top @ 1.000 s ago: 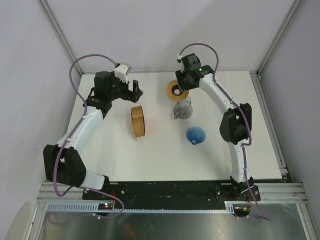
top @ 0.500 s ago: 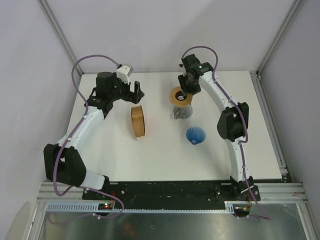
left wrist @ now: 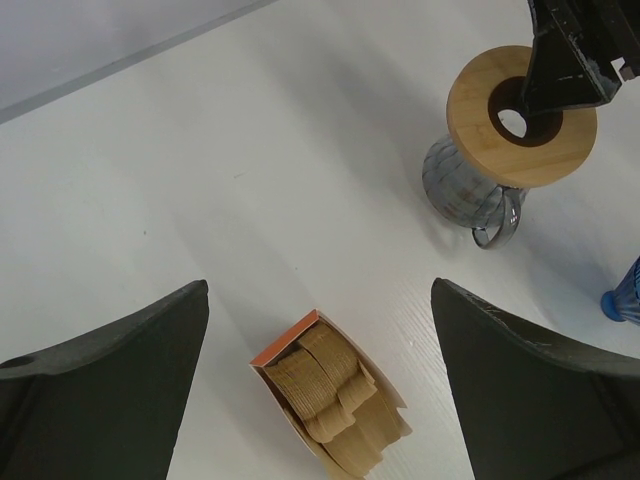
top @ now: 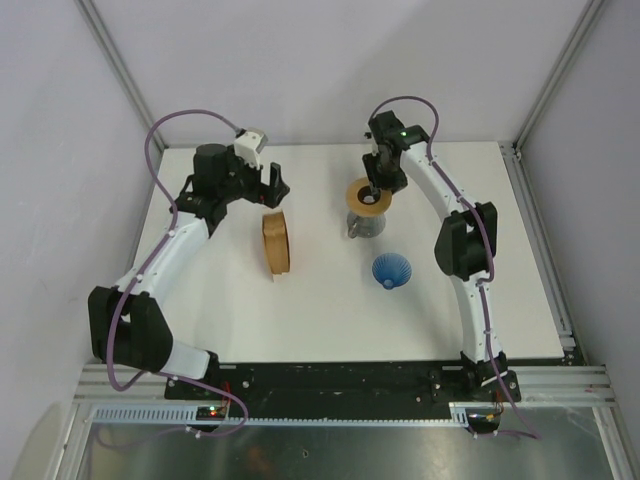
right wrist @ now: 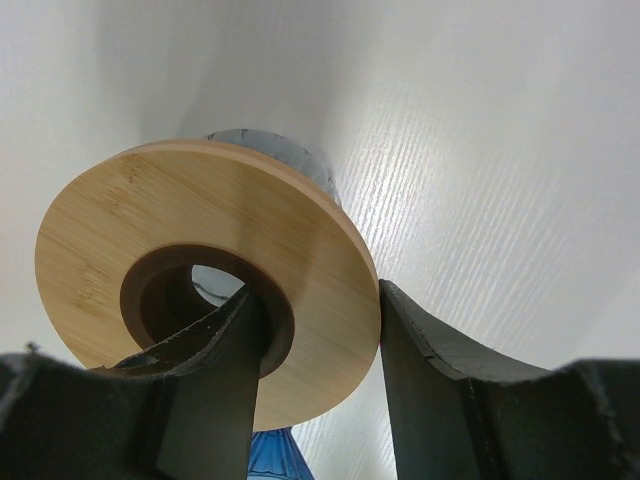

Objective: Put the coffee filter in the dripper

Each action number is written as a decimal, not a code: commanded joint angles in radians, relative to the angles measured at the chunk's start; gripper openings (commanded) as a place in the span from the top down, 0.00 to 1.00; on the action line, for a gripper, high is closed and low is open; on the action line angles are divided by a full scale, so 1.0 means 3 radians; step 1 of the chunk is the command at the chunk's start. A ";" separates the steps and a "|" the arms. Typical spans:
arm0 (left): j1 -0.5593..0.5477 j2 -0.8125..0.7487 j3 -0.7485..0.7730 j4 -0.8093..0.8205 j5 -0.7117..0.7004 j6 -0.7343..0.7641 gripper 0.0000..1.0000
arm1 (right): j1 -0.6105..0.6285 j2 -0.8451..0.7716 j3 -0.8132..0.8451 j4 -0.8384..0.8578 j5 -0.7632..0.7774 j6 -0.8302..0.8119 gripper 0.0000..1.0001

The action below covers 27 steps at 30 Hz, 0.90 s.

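Right gripper (right wrist: 315,335) pinches the wooden ring collar (right wrist: 290,235) over the glass jug (top: 366,224); left gripper (left wrist: 320,295) jaws spread wide.
Right: one finger goes through the collar's hole, the other sits outside its rim; cannot tell whether collar and jug touch. Left hangs above the stack of filters (left wrist: 335,400), which stands on edge in an orange holder (left wrist: 285,362) on the table (top: 320,315), and touches nothing. The dripper (top: 391,269), a blue cone, sits on the table near the jug, toward the arm bases. A single coffee filter cannot be told from the stack.
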<state>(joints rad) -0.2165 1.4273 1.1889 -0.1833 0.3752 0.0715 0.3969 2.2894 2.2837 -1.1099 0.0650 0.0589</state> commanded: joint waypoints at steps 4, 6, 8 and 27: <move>-0.0039 0.0000 0.0074 0.0029 0.0074 0.0067 0.02 | -0.0017 0.0065 -0.0007 0.0032 -0.0056 -0.0051 0.86; -0.0036 -0.0001 0.0072 0.0028 0.0076 0.0072 0.02 | -0.0012 0.0067 -0.0048 0.0042 -0.0100 -0.0063 0.85; -0.0035 0.0001 0.0072 0.0028 0.0072 0.0077 0.02 | -0.0010 0.0072 -0.0083 0.0056 -0.0126 -0.0068 0.83; -0.0035 0.0006 0.0071 0.0028 0.0048 0.0118 0.01 | -0.0060 -0.0020 -0.0205 0.0114 -0.0257 -0.0100 0.49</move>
<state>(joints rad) -0.2188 1.4273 1.1889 -0.1833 0.3744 0.0845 0.3859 2.3032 2.2353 -1.0840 -0.0093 0.0479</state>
